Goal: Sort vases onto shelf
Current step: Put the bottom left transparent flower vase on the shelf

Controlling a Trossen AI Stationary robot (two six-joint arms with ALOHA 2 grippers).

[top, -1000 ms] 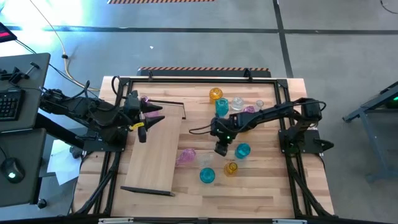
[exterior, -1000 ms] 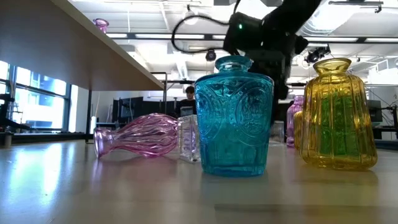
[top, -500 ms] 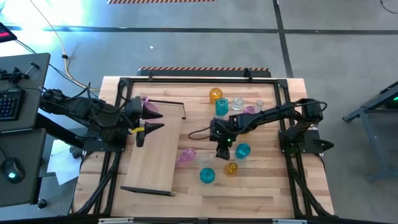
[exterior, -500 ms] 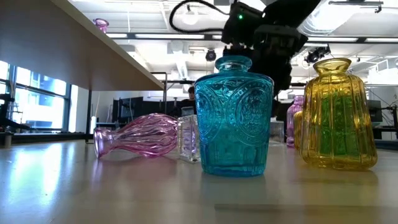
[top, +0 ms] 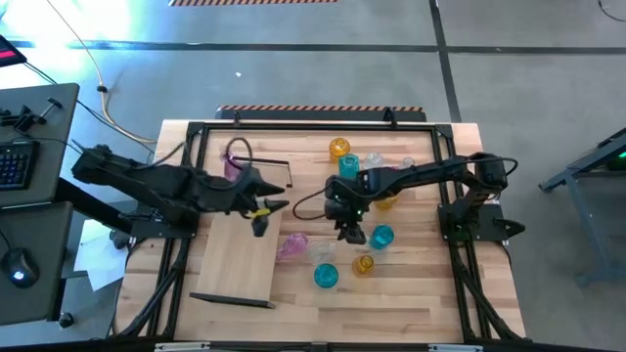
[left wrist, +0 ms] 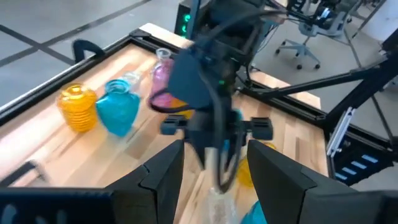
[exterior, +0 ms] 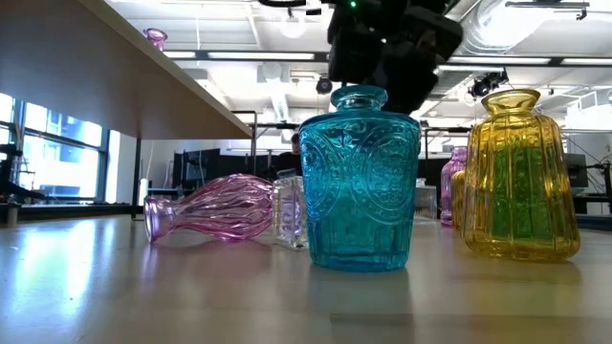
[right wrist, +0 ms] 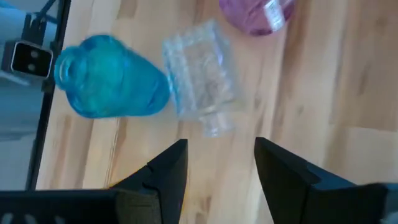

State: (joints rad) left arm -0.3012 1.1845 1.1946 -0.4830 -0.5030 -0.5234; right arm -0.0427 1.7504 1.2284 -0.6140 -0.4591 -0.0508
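RIGHT TOOL (top: pixel 352 233): fingers apart, empty, over desk | TARGET: clear vase (right wrist: pixel 202 78) lying on its side just ahead, neck toward tool, between teal vase (right wrist: pixel 106 78) and pink vase (right wrist: pixel 258 14) | LEFT TOOL (top: pixel 262 217): apart, empty, over shelf (top: pixel 235 264), judged farther.

Open-plan lab: ceiling ducts (exterior: pixel 535 21), office chair (left wrist: pixel 297 46).

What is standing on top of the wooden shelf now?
One pink vase stands near the far end of the shelf. The left gripper hovers at its edge, its arm hiding some board.
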